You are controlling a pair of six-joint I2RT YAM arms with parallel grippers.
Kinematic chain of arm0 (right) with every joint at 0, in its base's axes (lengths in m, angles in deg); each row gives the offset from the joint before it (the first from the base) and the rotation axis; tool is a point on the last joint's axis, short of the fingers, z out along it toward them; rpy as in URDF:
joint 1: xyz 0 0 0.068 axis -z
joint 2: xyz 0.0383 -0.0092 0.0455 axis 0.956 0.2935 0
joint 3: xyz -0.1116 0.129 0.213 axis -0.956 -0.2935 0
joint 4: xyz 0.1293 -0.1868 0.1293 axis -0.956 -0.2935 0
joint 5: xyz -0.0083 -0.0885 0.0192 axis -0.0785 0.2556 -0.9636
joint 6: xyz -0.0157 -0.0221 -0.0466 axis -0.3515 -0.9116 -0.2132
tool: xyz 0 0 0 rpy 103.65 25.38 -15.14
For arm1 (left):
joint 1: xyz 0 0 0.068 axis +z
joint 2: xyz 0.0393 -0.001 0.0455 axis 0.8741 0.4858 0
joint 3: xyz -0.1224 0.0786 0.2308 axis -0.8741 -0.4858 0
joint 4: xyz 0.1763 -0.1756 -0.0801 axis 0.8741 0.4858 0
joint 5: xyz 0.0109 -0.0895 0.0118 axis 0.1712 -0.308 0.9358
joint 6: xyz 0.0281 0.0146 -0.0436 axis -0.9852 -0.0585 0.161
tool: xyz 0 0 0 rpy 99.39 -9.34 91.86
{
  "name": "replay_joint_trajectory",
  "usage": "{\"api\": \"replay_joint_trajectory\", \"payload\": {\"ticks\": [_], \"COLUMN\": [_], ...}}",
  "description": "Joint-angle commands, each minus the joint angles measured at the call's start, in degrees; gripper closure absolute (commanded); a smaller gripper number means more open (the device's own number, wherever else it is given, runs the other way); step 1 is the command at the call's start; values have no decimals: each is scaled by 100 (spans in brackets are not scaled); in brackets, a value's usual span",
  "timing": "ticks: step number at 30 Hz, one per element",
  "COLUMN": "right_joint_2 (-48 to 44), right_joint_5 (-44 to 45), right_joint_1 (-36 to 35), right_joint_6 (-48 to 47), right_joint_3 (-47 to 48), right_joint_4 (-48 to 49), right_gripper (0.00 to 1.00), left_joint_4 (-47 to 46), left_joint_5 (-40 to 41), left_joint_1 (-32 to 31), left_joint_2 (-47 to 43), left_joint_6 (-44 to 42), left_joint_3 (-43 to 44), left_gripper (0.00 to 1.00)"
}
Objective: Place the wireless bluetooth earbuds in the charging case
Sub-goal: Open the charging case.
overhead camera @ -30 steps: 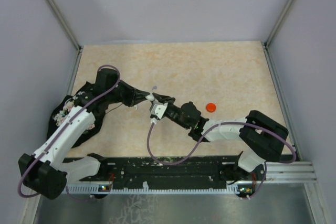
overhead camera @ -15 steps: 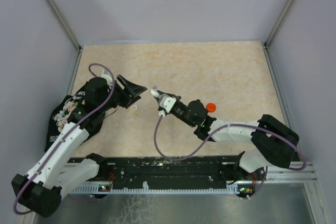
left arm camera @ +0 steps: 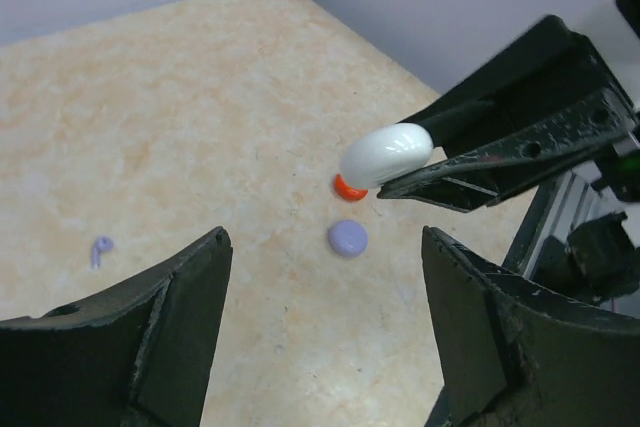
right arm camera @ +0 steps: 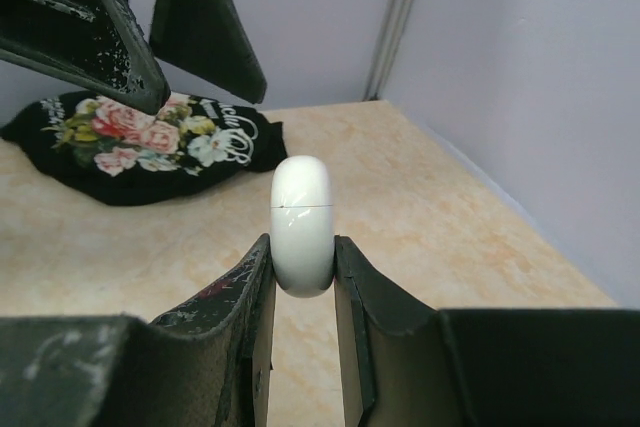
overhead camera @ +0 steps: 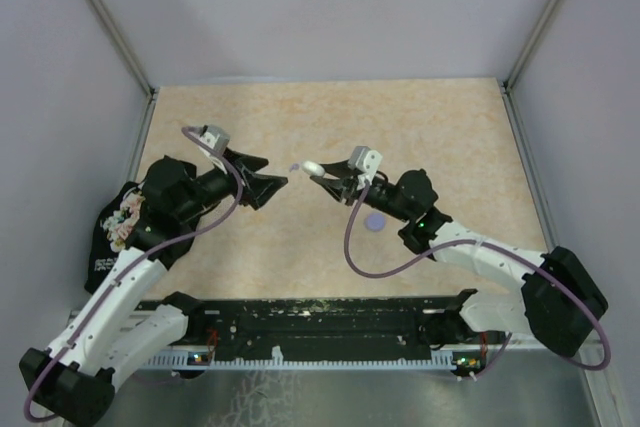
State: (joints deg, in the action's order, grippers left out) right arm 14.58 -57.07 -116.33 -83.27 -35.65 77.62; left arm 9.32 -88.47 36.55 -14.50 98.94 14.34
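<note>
Two grippers faced each other mid-frame in the top view. The right gripper [overhead camera: 321, 171] was clenched on the white charging case [right arm camera: 302, 222], held clear of the table [overhead camera: 450, 127]. The left gripper [overhead camera: 272, 177] stood released, jaws wide, grasping nothing. A lilac earbud [left arm camera: 100, 247] lay at the left wrist view's lower left; a lilac disc [left arm camera: 347, 238] and a red disc [left arm camera: 346, 190] lay right of centre.

My left arm reaches from the lower left toward the middle of the frame, and my left gripper [overhead camera: 270, 187] is spread wide with nothing between its black fingers. My right arm stretches in from the lower right. My right gripper [overhead camera: 327, 173], facing the left one, is clamped on a white rounded plastic case [overhead camera: 313, 166].
</note>
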Motion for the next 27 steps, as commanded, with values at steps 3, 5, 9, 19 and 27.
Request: {"api": "replay_joint_trajectory", "payload": {"ticks": [3, 5, 9, 19, 27], "right_joint_2": [-124, -52, 88, 291, 389], "right_joint_5": [-1308, -1500, -1833, -2204, -2391], "right_joint_1": [199, 208, 248, 279, 279], "right_joint_6": [1058, 1201, 1599, 2152, 2303], "right_joint_3": [108, 114, 108, 110, 97], "right_joint_4": [259, 393, 831, 1422, 1580], "right_gripper": [100, 100, 100, 100, 100], "left_joint_4": [-752, -836, -1064, -1307, -1443], "left_joint_5": [-1675, -1802, -1882, -2584, -2690], "left_joint_1": [-9, -12, -10, -21, -19], "left_joint_2": [207, 231, 247, 623, 785], "left_joint_6": [-1759, -1983, -2110, -1919, -1670], "left_joint_3": [-55, -70, -107, 4, 88], "left_gripper": [19, 19, 20, 22, 25]}}
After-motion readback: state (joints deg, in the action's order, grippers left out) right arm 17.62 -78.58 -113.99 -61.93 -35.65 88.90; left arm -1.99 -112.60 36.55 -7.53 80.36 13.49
